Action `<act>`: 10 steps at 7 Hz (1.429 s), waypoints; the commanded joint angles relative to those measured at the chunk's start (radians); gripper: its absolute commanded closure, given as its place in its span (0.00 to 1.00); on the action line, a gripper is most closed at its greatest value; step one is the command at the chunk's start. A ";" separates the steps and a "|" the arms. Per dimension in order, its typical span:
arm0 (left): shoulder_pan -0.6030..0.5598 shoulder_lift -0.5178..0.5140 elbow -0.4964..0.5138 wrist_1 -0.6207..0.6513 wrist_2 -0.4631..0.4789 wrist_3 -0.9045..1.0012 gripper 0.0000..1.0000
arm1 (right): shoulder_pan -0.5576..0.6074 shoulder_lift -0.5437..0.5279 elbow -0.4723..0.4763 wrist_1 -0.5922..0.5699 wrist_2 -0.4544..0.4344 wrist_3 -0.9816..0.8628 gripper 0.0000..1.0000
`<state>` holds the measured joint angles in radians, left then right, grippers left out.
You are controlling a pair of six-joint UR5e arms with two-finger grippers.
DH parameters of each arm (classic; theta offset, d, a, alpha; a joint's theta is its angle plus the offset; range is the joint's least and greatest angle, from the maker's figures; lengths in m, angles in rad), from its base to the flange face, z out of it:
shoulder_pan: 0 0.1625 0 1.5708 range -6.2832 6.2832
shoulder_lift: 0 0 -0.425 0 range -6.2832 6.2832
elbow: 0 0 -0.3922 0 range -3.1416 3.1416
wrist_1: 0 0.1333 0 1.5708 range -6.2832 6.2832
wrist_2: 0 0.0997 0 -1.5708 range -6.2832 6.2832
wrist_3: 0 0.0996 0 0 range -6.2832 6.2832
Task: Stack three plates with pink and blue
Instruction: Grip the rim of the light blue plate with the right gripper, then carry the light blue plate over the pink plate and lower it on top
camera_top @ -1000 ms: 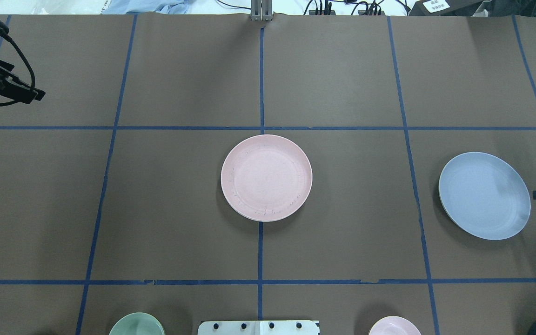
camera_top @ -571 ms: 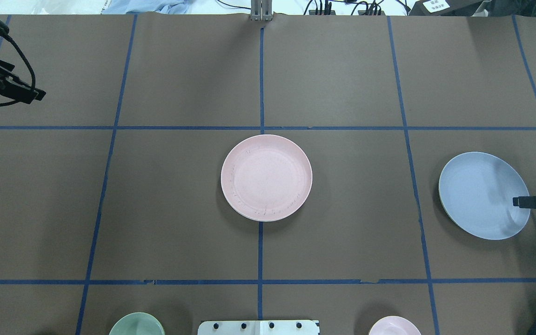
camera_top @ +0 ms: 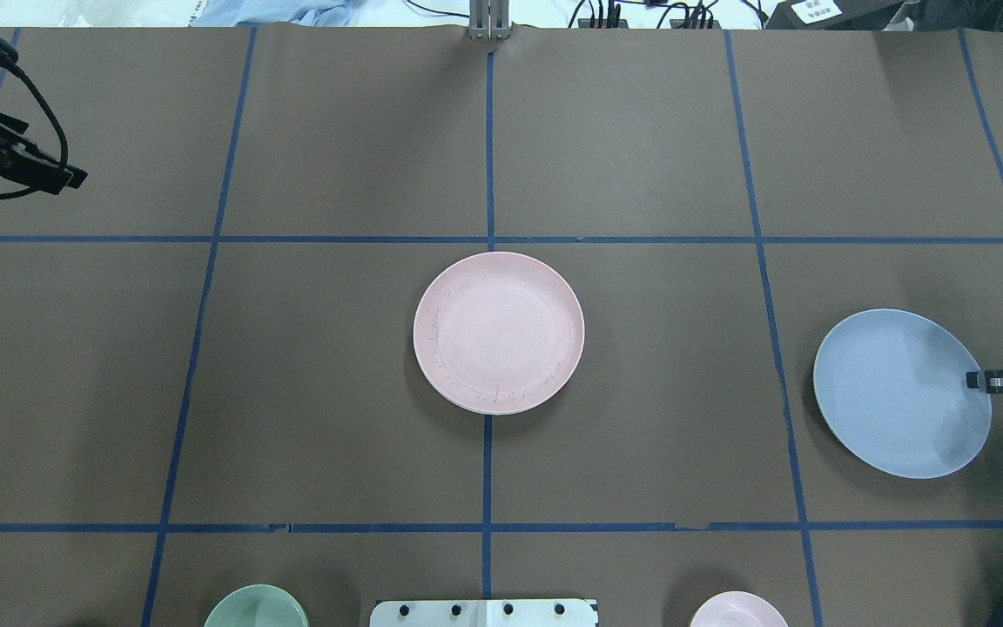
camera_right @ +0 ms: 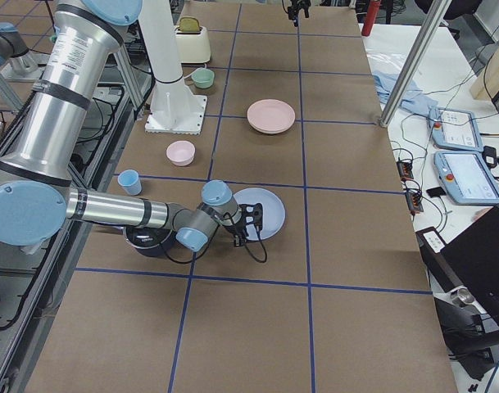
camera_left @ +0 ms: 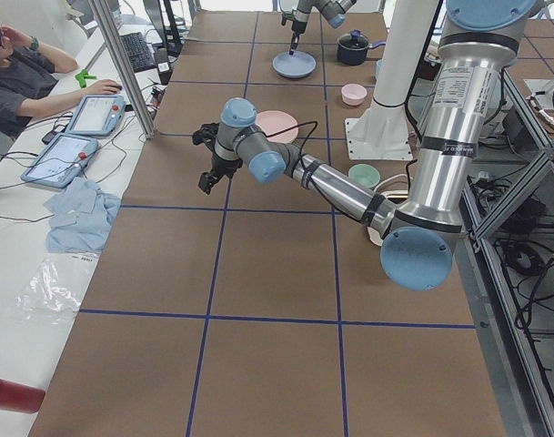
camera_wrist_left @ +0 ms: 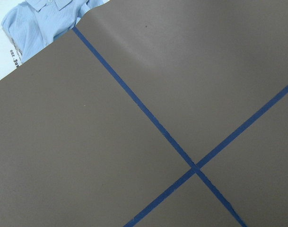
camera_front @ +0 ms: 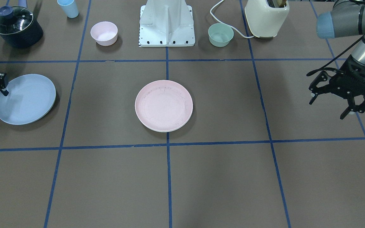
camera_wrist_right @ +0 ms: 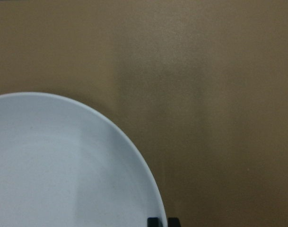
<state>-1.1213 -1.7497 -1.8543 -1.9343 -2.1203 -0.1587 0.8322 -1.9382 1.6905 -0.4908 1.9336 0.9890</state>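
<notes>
The blue plate [camera_top: 902, 394] is on the robot's right side of the table [camera_front: 233, 177], far from the middle. The right fingers [camera_top: 976, 380] are at the plate's outer edge, the edge that faces away from the middle. In the right wrist view the two black tips are pinched tight on the rim, one on each side of it. I cannot tell if the plate lies flat on the table or is a bit up.

The pink plate [camera_top: 498, 333] sits in the middle of the table, right on a blue tape line. It lies on top of the cream-white plate [camera_front: 163, 130], and only a thin pale rim of that one peeks out on the side away from the robot. These two are well apart from the blue plate.

The left fingers [camera_front: 328, 106] hang over the table far off on the other side. They are spread wide and hold nothing.

Close to the robot's base stand a small pink bowl [camera_front: 104, 33] and a small green bowl [camera_front: 220, 34]. A dark pot [camera_front: 14, 27] with a glass lid, a blue cup [camera_front: 68, 8] and a cream toaster [camera_front: 266, 17] stand there too.
</notes>
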 commanded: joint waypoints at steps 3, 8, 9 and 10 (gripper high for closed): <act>0.000 -0.001 0.006 -0.002 0.000 -0.007 0.00 | 0.084 0.135 0.165 -0.127 0.128 0.124 1.00; 0.000 -0.001 0.001 -0.002 -0.001 -0.028 0.00 | -0.179 0.653 0.244 -0.695 -0.095 0.486 1.00; 0.000 -0.001 0.004 0.000 -0.001 -0.028 0.00 | -0.247 0.733 0.235 -0.807 -0.161 0.529 1.00; 0.000 0.001 0.003 -0.002 -0.001 -0.028 0.00 | -0.316 0.777 0.229 -0.851 -0.227 0.580 1.00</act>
<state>-1.1213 -1.7500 -1.8514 -1.9352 -2.1213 -0.1868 0.6002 -1.2331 1.9265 -1.2551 1.7886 1.5101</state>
